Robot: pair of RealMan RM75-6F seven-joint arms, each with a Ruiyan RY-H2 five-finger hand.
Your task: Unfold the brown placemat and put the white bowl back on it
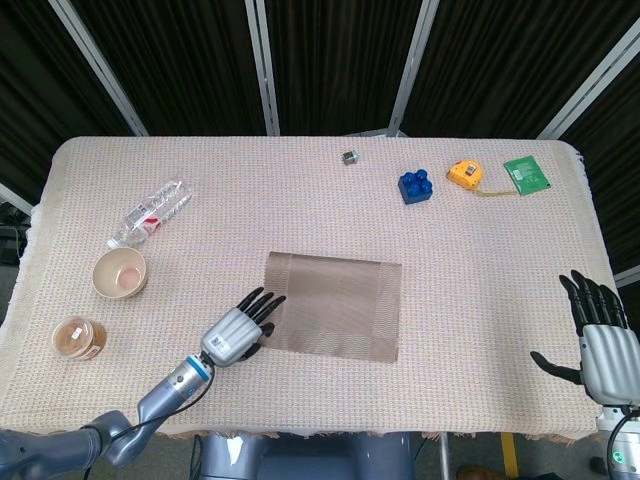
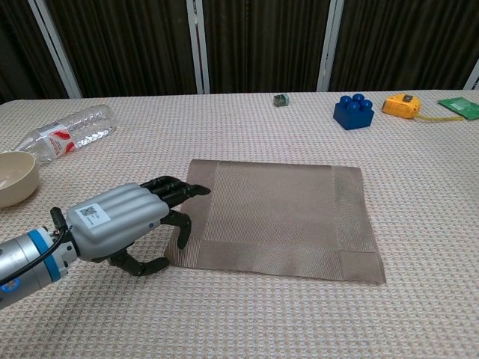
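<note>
The brown placemat (image 1: 335,305) (image 2: 281,217) lies folded flat in the middle of the table. My left hand (image 1: 240,330) (image 2: 123,221) is at its left edge near the front corner, fingers spread and reaching over the mat's border, holding nothing. The white bowl (image 1: 120,272) (image 2: 13,178) stands upright at the far left, well apart from the mat. My right hand (image 1: 598,340) hovers at the table's right front corner, fingers apart and empty; the chest view does not show it.
A clear plastic bottle (image 1: 150,212) (image 2: 66,133) lies behind the bowl. A small brown cup (image 1: 78,337) sits at the front left. At the back are a small cube (image 1: 349,156), a blue block (image 1: 415,186), an orange tape measure (image 1: 464,174) and a green card (image 1: 527,172).
</note>
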